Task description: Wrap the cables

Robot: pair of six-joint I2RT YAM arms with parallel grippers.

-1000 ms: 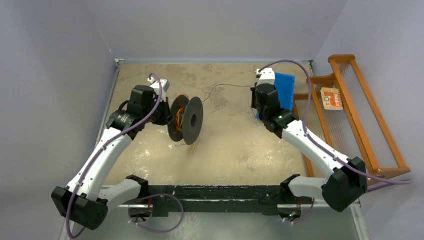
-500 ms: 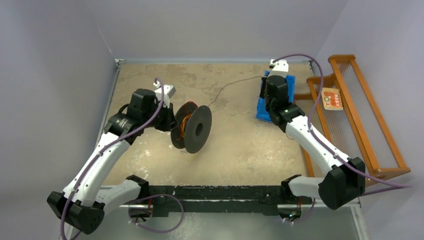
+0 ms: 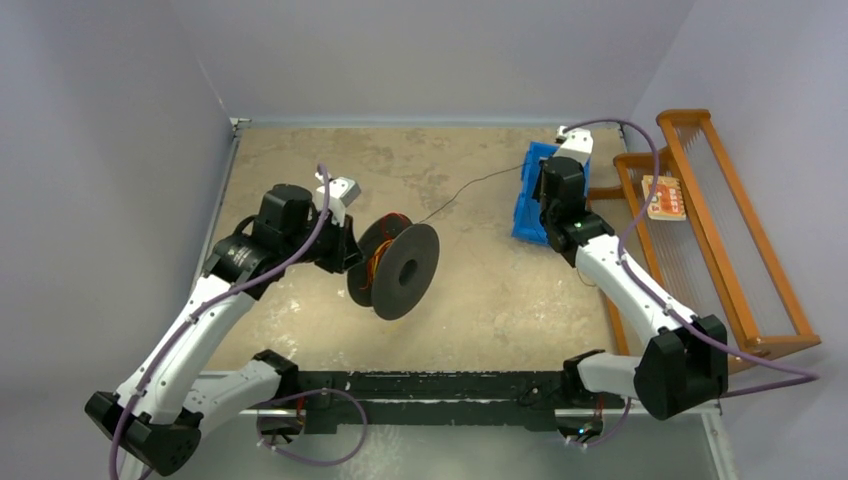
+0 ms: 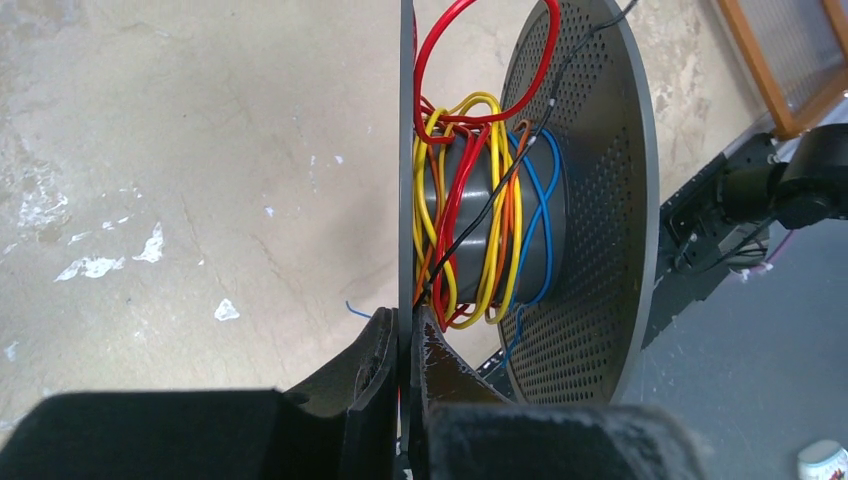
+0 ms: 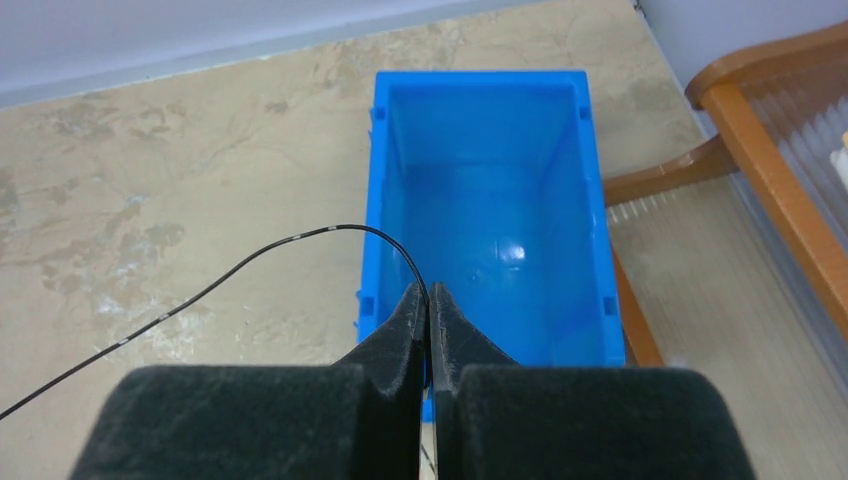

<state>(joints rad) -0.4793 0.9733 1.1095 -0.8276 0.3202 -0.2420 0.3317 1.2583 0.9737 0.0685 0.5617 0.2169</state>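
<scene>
My left gripper (image 4: 407,318) is shut on the near flange of the black spool (image 3: 404,270) and holds it above the table. Red, yellow, orange and blue cables (image 4: 470,215) are wound loosely on its grey core. A thin black cable (image 3: 475,184) runs slack from the spool to my right gripper (image 5: 428,292), which is shut on it over the blue bin (image 5: 490,215). In the right wrist view the black cable (image 5: 230,272) curves left from the fingertips across the table.
The blue bin (image 3: 527,195) sits at the table's right side. A wooden rack (image 3: 720,230) with a small card stands beyond the right edge. The black rail with the arm bases (image 3: 440,385) runs along the near edge.
My left gripper carried the spool right and toward the near edge. My right gripper moved right and back over the blue bin, pulling the black cable straighter.
</scene>
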